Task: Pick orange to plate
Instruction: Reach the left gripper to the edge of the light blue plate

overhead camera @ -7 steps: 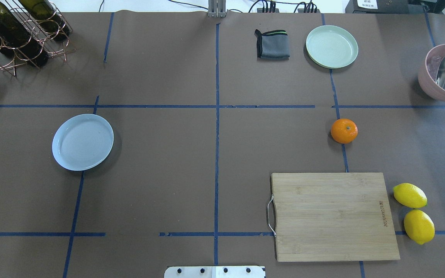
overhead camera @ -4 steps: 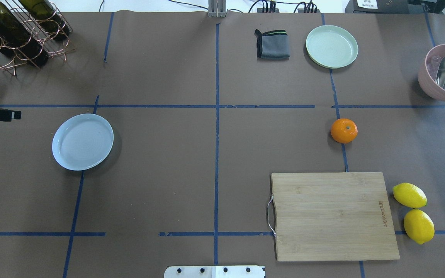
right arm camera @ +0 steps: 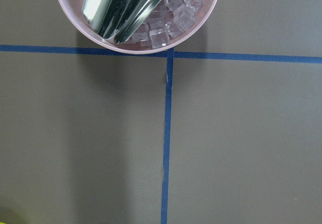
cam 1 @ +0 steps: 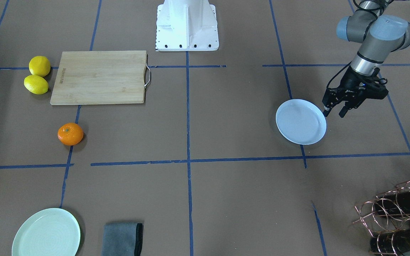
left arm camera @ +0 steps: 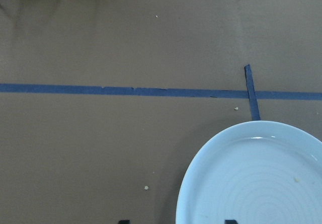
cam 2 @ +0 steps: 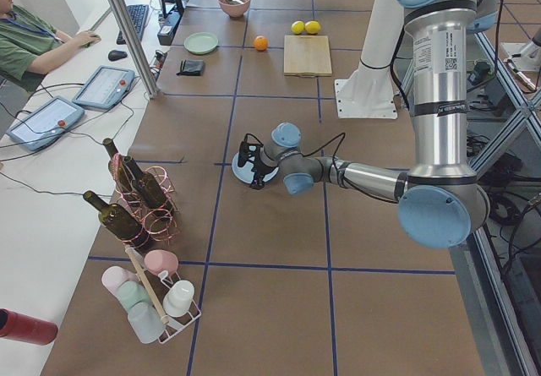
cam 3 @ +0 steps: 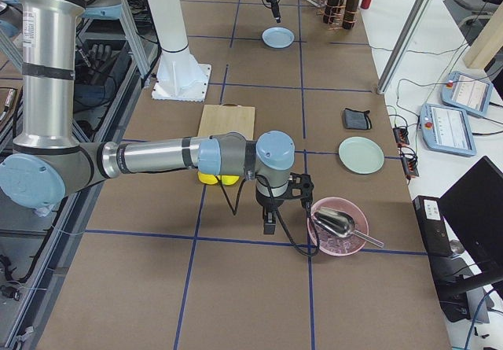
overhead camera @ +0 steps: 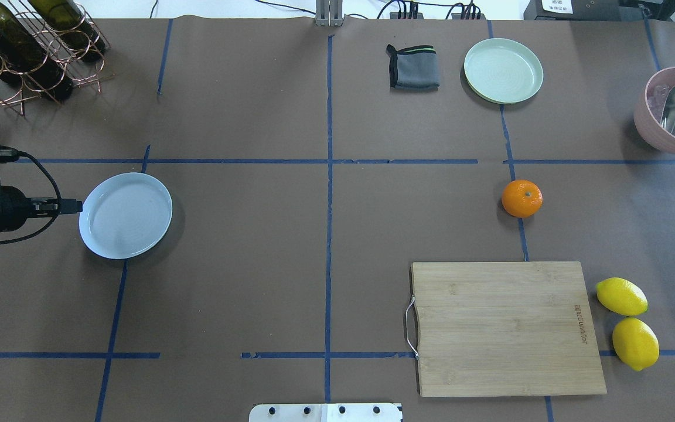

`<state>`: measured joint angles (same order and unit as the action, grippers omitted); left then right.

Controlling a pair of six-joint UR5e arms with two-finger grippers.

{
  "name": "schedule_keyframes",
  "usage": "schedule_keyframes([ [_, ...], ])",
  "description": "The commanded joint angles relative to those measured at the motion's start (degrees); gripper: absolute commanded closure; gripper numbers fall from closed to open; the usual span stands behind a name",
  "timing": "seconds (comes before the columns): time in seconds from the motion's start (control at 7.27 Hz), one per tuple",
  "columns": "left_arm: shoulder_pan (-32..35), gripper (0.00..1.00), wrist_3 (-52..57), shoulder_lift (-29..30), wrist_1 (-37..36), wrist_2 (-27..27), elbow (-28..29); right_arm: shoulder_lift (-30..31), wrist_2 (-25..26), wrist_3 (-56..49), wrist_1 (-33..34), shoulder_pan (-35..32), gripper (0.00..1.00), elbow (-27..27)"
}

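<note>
The orange (overhead camera: 522,198) (cam 1: 70,134) rests on the brown table on my right side, with nothing touching it. Far across on my left side lies the bluish-white plate (overhead camera: 125,215) (cam 1: 301,121), with nothing on it. My left gripper (cam 1: 334,113) hangs open and pointing down, just beside the plate's outer rim. In the left wrist view the plate (left arm camera: 261,183) fills the lower right corner and the two fingertips (left arm camera: 124,221) stand apart. My right gripper (cam 3: 269,222) shows only in the exterior right view, beside the pink bowl, and is open.
A wooden cutting board (overhead camera: 507,328) lies near the front right, with two yellow lemons (overhead camera: 621,296) beside it. At the back right are a mint-green plate (overhead camera: 503,70), a folded grey cloth (overhead camera: 412,67) and a pink bowl (overhead camera: 654,132) holding ice and a scoop. A wine rack (overhead camera: 27,47) stands back left.
My left arm has come in from the overhead view's left edge and moved toward the plate, reaching its left rim. The orange and the plate have not moved.
</note>
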<state>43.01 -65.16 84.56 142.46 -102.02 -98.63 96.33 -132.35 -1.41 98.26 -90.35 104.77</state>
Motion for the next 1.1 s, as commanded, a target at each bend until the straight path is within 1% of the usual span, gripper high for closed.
schedule_keyframes([
  [0.0, -2.1, 0.48, -3.0, 1.7, 0.0, 2.7, 2.3, 0.0, 0.0, 0.0, 0.0, 0.0, 0.0, 0.0],
  [0.41, -2.1, 0.52, -3.0, 2.6, 0.0, 2.8, 3.5, 0.0, 0.0, 0.0, 0.0, 0.0, 0.0, 0.0],
  [0.55, -2.1, 0.58, -3.0, 2.9, -0.1, 2.8, 3.8, 0.0, 0.0, 0.0, 0.0, 0.0, 0.0, 0.0],
  [0.69, -2.1, 0.76, -3.0, 3.0, -0.1, 2.8, 3.9, 0.0, 0.0, 0.0, 0.0, 0.0, 0.0, 0.0],
  [0.83, -2.1, 0.84, -3.0, 2.9, 0.0, 2.8, 4.2, 0.0, 0.0, 0.0, 0.0, 0.0, 0.0, 0.0],
  [0.96, -2.1, 1.0, -3.0, 3.0, 0.0, 2.8, 4.2, 0.0, 0.0, 0.0, 0.0, 0.0, 0.0, 0.0],
])
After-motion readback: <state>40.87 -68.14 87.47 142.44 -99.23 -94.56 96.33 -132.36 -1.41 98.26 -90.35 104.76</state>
